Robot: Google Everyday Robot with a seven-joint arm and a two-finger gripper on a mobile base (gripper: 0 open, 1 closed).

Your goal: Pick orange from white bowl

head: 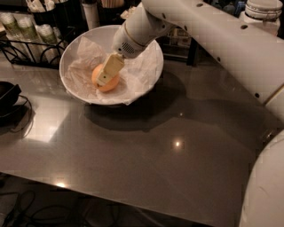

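The orange (pixel 112 84) lies in the wide white bowl (pixel 66 53), which is tilted toward me and lined with crumpled white paper (pixel 140 71). The bowl stands at the back left of the grey table. My gripper (pixel 105 75) reaches down into the bowl from the upper right and sits right at the orange, with its tan tip lying across the fruit's front. Part of the orange is hidden behind the gripper.
A black wire rack with bottles (pixel 24 33) stands behind the bowl at the left. A black object with a cable (pixel 6 95) lies at the table's left edge. Dark containers (pixel 66 13) and a lidded jar (pixel 262 11) stand along the back. My arm (pixel 213 40) spans the right side.
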